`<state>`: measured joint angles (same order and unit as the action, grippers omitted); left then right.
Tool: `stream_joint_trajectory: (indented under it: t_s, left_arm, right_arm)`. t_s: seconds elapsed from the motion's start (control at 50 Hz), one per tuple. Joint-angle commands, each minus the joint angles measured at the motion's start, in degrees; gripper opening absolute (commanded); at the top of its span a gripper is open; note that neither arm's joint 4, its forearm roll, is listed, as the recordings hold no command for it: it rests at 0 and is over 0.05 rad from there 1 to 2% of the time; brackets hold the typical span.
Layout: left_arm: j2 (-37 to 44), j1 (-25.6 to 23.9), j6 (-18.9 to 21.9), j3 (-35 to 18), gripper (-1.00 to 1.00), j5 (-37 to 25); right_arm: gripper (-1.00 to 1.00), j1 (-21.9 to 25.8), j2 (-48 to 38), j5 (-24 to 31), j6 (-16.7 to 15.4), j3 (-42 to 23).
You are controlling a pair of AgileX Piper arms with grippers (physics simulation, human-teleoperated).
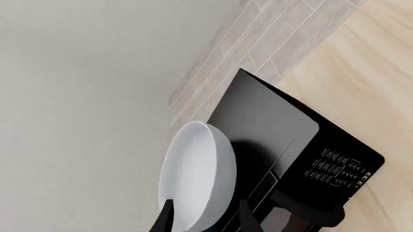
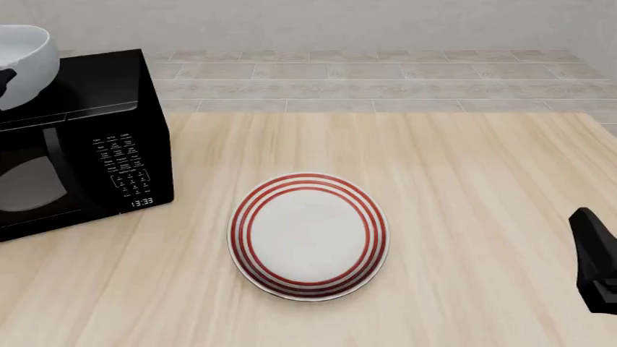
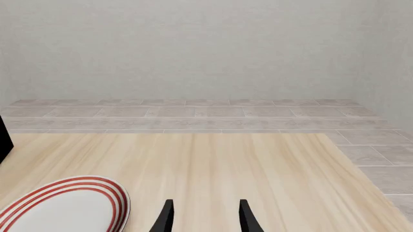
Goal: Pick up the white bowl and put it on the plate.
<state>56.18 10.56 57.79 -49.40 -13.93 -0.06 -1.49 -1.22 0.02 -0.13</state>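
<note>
The left gripper was open, not yet gripping the glossy white deep bowl, upright on the black microwave; the right gripper was spread.

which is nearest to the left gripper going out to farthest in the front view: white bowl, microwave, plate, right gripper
1. white bowl: at the left gripper, not yet gripped, on the microwave at far left.
2. microwave: just below the bowl, at the table's left.
3. plate: mid-table, nearer the camera.
4. right gripper: at the far right edge.
</note>
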Motion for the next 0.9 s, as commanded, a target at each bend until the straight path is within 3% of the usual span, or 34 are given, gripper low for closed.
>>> stream_joint_trajectory:
  t_s: [0.02,0.28,0.9]
  left_arm:
    - [0.1,0.9,0.4,0.7,1.00,0.3]
    - [3.5,2.6,0.2,-1.7,1.00,2.3]
    - [11.2,3.7,0.3,0.2,1.00,9.5]
  right_arm:
    - [1.00,0.1,0.5,0.6,0.0,-0.1]
    - [1.00,0.1,0.5,0.6,0.0,-0.1]
    - [1.00,0.1,0.5,0.5,0.0,-0.1]
